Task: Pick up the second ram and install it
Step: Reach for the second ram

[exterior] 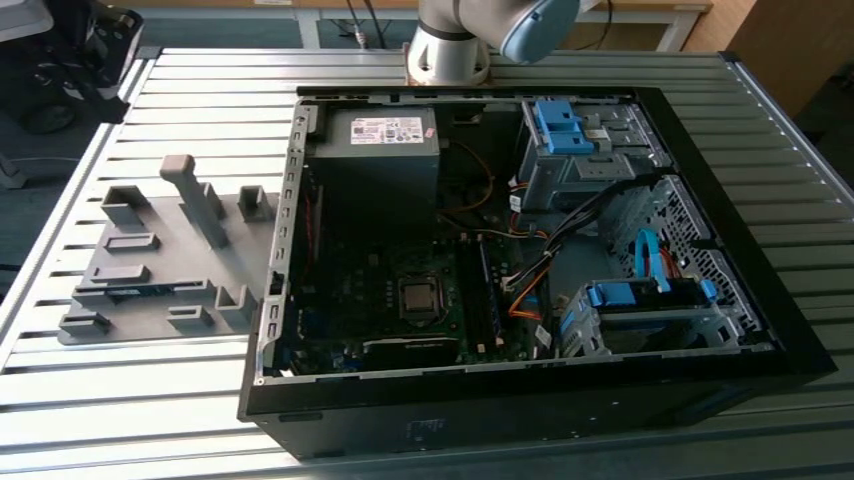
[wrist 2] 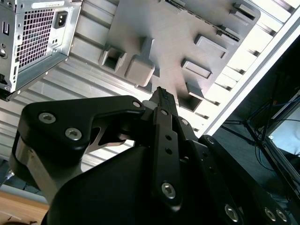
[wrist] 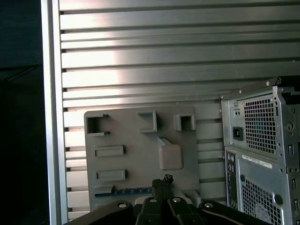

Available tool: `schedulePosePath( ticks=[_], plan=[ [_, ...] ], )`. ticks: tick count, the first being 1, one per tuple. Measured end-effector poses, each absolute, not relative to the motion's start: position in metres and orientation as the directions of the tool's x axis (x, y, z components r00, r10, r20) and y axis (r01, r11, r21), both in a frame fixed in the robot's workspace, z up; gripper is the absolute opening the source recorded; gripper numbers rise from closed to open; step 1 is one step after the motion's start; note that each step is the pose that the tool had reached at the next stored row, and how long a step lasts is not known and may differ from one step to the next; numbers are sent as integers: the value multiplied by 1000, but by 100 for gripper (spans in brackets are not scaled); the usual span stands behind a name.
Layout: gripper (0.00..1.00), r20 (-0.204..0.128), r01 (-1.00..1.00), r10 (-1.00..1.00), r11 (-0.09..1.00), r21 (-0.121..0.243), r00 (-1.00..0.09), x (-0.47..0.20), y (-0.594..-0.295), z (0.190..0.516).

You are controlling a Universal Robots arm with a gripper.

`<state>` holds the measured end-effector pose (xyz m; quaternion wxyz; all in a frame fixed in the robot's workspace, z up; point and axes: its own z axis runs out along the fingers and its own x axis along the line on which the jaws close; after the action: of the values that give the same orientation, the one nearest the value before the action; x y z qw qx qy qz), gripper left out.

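- Grey plastic holder plate is being shown at the exterior view's left, lying on a slatted metal table and carrying raised blocks.
- Along the plate's near edge the second ram is being held in a slot, a dark blue-green strip.
- Its long axis is being laid along that edge, from the exterior view's left to its right. In the first wrist view the second ram is being seen with a paler patch at one end.
- It is being judged light, thin, stiff and fragile. It is best taken by its long edges near the middle, away from chips and contacts.
- Above the plate the black gripper is being held clear of the ram, its jaws closed together on nothing.
- Further right, an open computer case is being shown, its motherboard exposed.
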<state>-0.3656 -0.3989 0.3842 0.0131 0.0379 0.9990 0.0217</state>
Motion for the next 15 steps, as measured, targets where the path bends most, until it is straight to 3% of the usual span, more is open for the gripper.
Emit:
schedulePosePath(
  ticks=[15],
  plan=[
    [11,-24,75,76,996,44,-997,-369,-399,384]
  ],
)
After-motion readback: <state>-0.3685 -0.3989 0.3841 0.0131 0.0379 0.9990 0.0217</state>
